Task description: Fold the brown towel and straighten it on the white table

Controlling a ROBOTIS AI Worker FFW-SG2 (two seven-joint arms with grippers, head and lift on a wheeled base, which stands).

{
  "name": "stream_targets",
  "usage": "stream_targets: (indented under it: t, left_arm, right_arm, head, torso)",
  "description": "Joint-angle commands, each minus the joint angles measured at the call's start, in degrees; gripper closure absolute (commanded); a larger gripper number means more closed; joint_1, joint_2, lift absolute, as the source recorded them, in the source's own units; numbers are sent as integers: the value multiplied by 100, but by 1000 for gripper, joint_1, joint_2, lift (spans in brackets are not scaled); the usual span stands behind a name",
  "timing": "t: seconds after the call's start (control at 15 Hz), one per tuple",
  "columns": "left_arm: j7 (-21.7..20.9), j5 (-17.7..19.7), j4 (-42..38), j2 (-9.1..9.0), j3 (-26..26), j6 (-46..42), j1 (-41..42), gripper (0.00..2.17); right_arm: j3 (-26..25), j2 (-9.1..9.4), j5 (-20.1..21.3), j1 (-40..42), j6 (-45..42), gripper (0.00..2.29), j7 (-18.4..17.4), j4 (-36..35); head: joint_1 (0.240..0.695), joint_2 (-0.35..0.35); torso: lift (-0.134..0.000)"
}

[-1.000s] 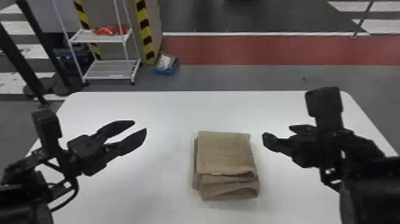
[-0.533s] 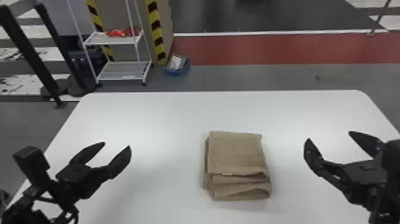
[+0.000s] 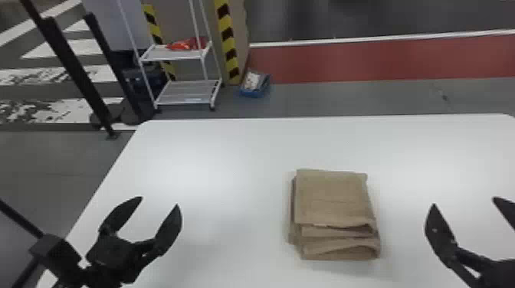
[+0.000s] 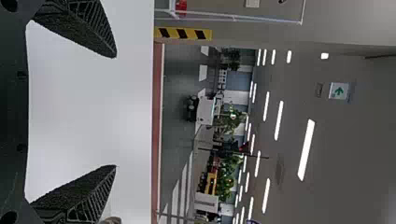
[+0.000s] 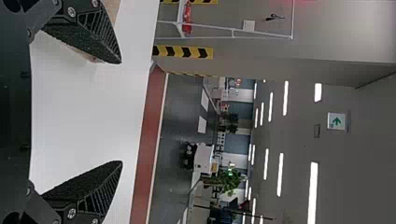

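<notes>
Fingers (image 3: 169, 229) stand well apart on the left gripper (image 3: 159, 201), with bare space between their tips, and the right gripper (image 3: 464, 201) holds its own pair just as widely parted. Both grippers sit at the near side of the view, the left one over the left part of the table (image 3: 210, 153), the right one toward the other side, and each is apart from the cloth. Between them, nearer the right, the brown towel (image 3: 333, 199) lies on the table as a compact folded stack. Its top panel lies fairly flat, while the lower layers jut out at the near end in loose, rounded folds, and an under layer peeks out along the left side. From the right wrist view, some of the brown fabric shows behind one finger. Past the table's far edge, on the grey floor (image 3: 345, 99), a white rack (image 3: 187, 94) stands toward the left, with a red item (image 3: 187, 44) on its upper shelf. Near its right side rests a blue box (image 3: 255, 90) with something pale inside, close to a yellow-and-black striped band (image 3: 228, 38). A red strip (image 3: 375, 61) crosses the floor beyond. Farther off, the left wrist view takes in green plants (image 4: 224, 177) and long ceiling lights (image 4: 306, 149).
</notes>
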Motion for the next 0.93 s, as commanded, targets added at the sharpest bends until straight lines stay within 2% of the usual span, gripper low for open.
stream_targets:
  t: [0.0,0.27,0.87]
  left_arm:
    - [19,-230,25,-15,-82,-65,62,33]
    - [134,-291,-46,-15,-144,-276,185,33]
    - [107,-379,-178,-15,-214,-276,220,33]
  right_arm:
    - [95,23,-26,39,-195,130,-9,128]
    - [288,23,-26,39,-266,130,-44,128]
    - [332,23,-17,39,-213,130,-105,137]
  head:
    - [695,162]
    - [695,172]
    - [695,178]
  torso:
    - [-124]
    - [-124]
    - [-124]
